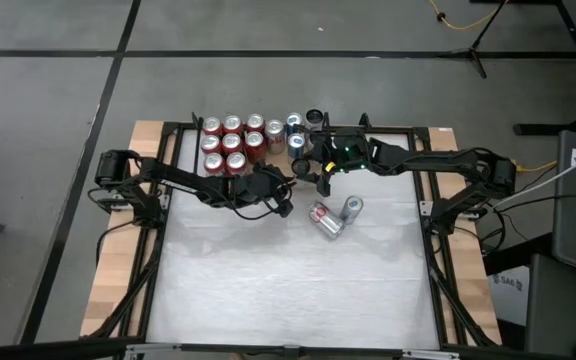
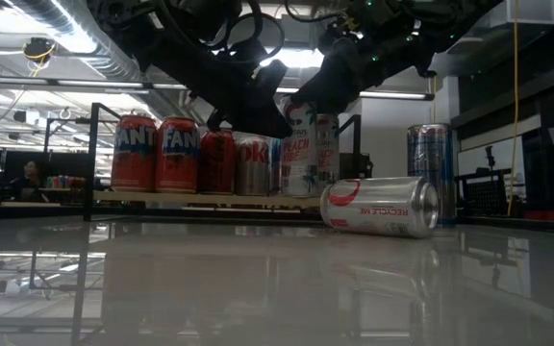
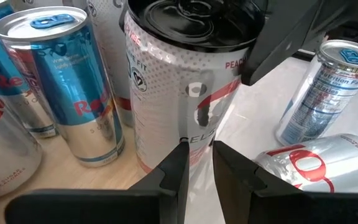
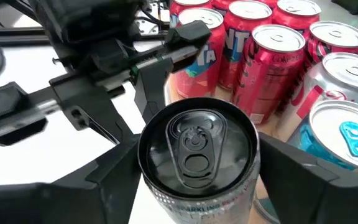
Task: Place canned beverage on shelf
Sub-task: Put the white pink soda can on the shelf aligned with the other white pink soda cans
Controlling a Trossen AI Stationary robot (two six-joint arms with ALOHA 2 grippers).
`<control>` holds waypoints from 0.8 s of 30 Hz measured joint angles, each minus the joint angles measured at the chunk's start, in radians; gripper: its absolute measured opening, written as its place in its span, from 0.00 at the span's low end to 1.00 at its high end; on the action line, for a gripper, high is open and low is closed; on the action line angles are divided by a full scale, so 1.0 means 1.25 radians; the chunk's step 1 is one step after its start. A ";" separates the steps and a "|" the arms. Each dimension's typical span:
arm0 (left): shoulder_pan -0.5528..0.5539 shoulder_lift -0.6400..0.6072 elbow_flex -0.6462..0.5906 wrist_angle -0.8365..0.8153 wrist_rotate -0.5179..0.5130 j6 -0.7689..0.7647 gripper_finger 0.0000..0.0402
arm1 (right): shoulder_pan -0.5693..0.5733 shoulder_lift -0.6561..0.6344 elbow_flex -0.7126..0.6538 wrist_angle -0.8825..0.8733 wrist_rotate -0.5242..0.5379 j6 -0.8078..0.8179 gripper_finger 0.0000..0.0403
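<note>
A tall white can with a black top (image 4: 197, 149) stands upright, its base at the near edge of the shelf (image 3: 55, 180), beside blue-and-silver cans (image 3: 73, 87). My right gripper (image 4: 197, 168) reaches in from the table's right, one finger on either side of the can's top. My left gripper (image 3: 199, 165) comes from the left and hovers low in front of the can's lower part (image 3: 185, 124). Its fingers are drawn together to a narrow slit with nothing in it. Whether it touches the can, I cannot tell. My right gripper has the white can's upper wall, just under the black rim (image 4: 151, 186), between its two fingers (image 4: 114, 180). They come slanting down from the table's right. No gap shows between fingers and can. The can is upright, its base on the shelf's wood.
Red cans (image 1: 230, 142) and silver ones fill the shelf's left and middle. On the white tabletop near the shelf, a red-and-silver can (image 2: 378, 207) lies on its side and a slim can (image 2: 429, 173) stands upright. The black frame (image 1: 433, 230) borders the table.
</note>
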 joint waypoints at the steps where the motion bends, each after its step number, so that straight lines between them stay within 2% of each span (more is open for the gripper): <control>1: 0.000 0.000 0.000 0.003 0.000 0.000 0.16 | 0.000 0.000 0.000 -0.001 0.001 -0.001 0.73; 8: 0.000 -0.001 0.000 0.007 -0.002 0.001 0.16 | 0.000 0.002 -0.001 -0.003 0.002 -0.003 0.83; 24: 0.000 -0.001 0.000 0.003 -0.002 -0.001 0.16 | 0.000 0.002 -0.001 0.000 0.000 -0.001 0.82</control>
